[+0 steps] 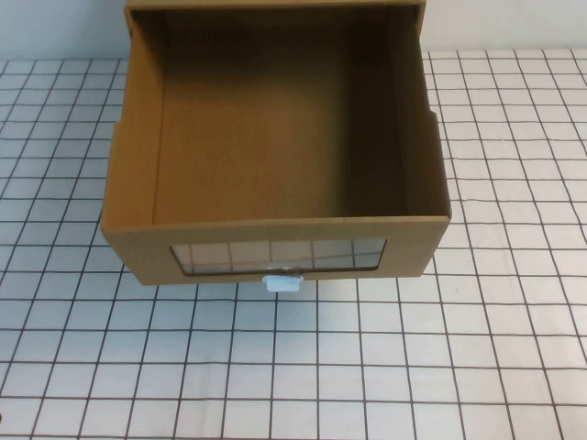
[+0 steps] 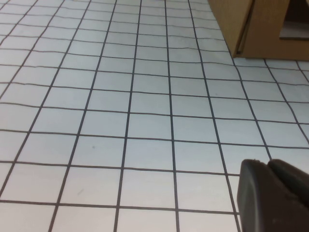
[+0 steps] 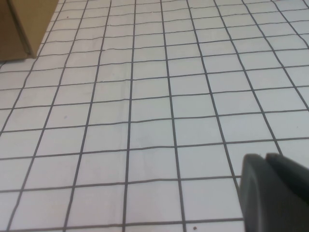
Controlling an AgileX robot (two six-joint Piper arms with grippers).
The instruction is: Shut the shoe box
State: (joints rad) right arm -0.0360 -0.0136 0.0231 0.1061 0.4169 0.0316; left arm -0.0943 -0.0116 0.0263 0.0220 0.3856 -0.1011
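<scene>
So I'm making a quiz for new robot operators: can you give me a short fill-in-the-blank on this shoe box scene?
1. The shoe box drawer stands pulled ____, its inside bare.
2. The white handle sits just ____ the clear window.
3. The table is covered in a white sheet with a black ____ pattern.
4. In the high view, the left gripper and right gripper are ____ in sight.

Missing words: open; below; grid; not
</scene>
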